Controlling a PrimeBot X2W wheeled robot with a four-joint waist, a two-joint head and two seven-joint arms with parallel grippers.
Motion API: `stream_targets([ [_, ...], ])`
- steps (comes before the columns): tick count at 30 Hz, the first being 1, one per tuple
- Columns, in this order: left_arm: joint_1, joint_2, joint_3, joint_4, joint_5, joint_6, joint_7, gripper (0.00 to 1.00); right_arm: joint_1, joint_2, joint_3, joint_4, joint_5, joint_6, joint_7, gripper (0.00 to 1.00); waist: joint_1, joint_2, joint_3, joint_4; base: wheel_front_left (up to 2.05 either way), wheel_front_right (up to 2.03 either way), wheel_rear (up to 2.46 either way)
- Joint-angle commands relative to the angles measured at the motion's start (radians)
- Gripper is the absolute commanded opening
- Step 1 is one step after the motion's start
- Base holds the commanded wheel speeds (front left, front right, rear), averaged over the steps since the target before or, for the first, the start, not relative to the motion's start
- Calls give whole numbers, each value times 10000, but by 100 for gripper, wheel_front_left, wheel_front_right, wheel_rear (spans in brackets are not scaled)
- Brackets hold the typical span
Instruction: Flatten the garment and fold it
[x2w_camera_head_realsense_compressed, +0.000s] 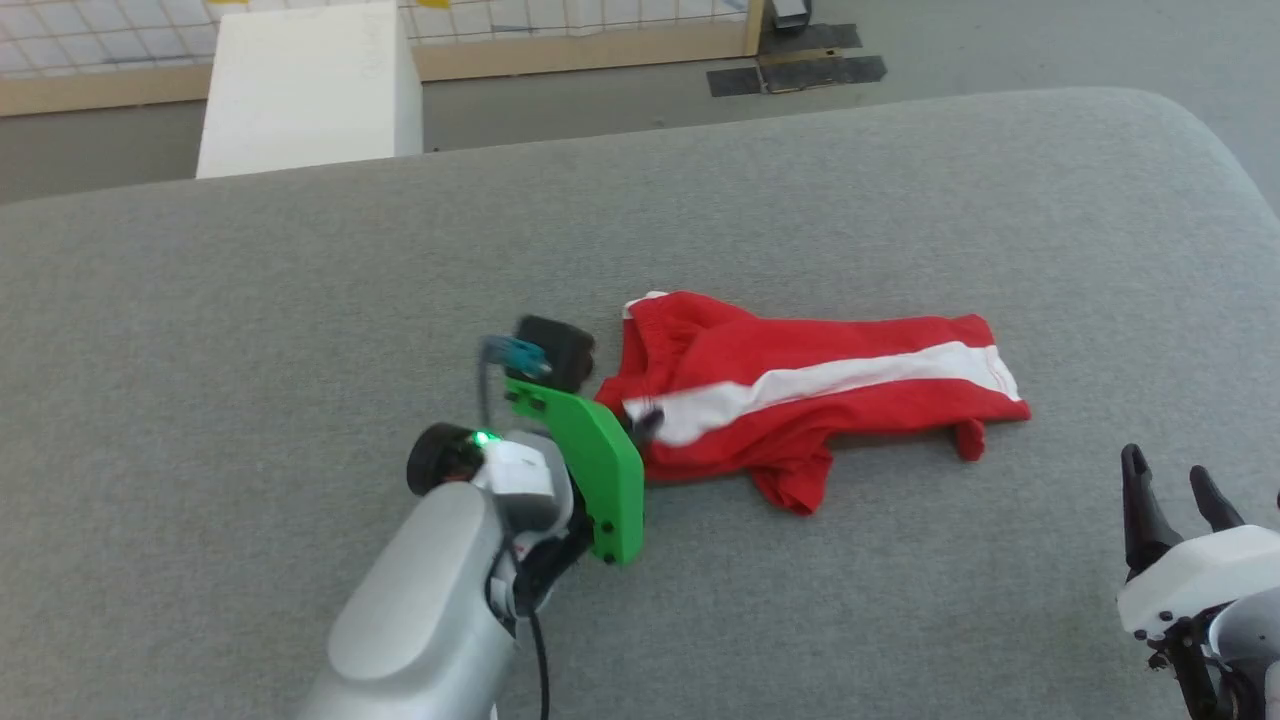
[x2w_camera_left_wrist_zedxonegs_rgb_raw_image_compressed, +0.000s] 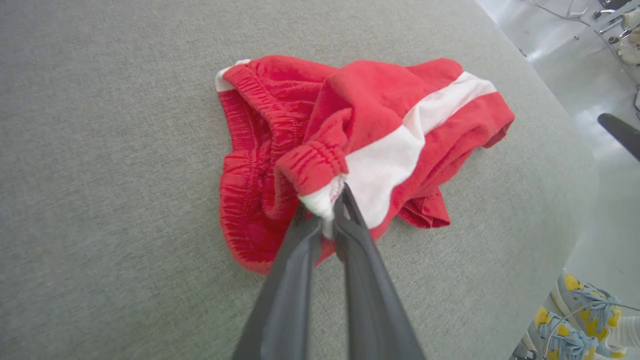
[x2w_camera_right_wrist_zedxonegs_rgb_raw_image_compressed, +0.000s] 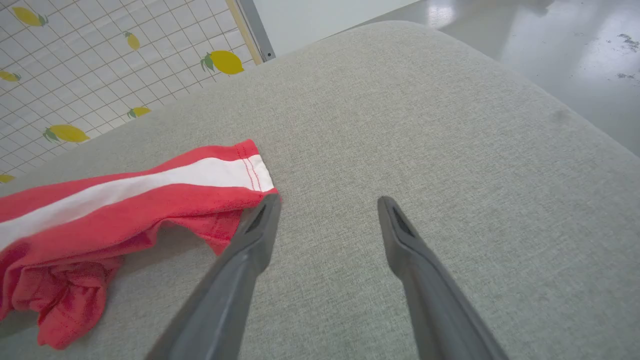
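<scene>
The garment (x2w_camera_head_realsense_compressed: 800, 400), bright red shorts with a broad white side stripe, lies crumpled in the middle of the grey padded surface (x2w_camera_head_realsense_compressed: 300, 300). My left gripper (x2w_camera_head_realsense_compressed: 645, 420) is at its left end, shut on the white part of the elastic waistband. In the left wrist view the gripper (x2w_camera_left_wrist_zedxonegs_rgb_raw_image_compressed: 332, 220) pinches that waistband edge of the garment (x2w_camera_left_wrist_zedxonegs_rgb_raw_image_compressed: 380, 110) between both fingertips. My right gripper (x2w_camera_head_realsense_compressed: 1170, 480) stands open at the lower right, apart from the shorts. In the right wrist view the gripper (x2w_camera_right_wrist_zedxonegs_rgb_raw_image_compressed: 327, 205) has nothing between its fingers, and the garment's (x2w_camera_right_wrist_zedxonegs_rgb_raw_image_compressed: 125, 200) white hem lies just left of them.
A white box (x2w_camera_head_realsense_compressed: 310, 90) stands on the floor beyond the surface's far edge, before a tiled wall with lemon prints (x2w_camera_right_wrist_zedxonegs_rgb_raw_image_compressed: 65, 75). A person's shoes (x2w_camera_left_wrist_zedxonegs_rgb_raw_image_compressed: 580, 315) show on the floor past the surface's rounded edge. Bare grey surface surrounds the shorts.
</scene>
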Motion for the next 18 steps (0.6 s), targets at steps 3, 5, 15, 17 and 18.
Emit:
stream_targets([
  [3, 130, -96, 668, -543, -485, 284, -769, 0, -21, 12, 62, 34, -4, -15, -77, 100, 0, 0, -122, 497, 0, 0, 0],
  [5, 132, -56, 1126, -775, -651, 529, -1126, 0, -51, 12, 136, 42, -30, -15, -64, 100, 0, 0, -191, 690, 0, 0, 0],
  [15, 2278, 646, 3488, -1205, -1577, 2175, -1718, 0, -113, 12, 363, 52, -82, -15, -27, 100, 0, 0, -485, 1497, 0, 0, 0],
  [17, 2856, 677, 3703, -931, -1724, 2356, -1695, 0, -59, 12, 339, 29, -94, -15, -1, 100, 0, 0, -469, 1680, 0, 0, 0],
  [18, 3024, 610, 3784, -808, -1857, 2372, -1701, 0, -34, 12, 333, 19, -106, -15, 22, 100, 0, 0, -463, 1760, 0, 0, 0],
])
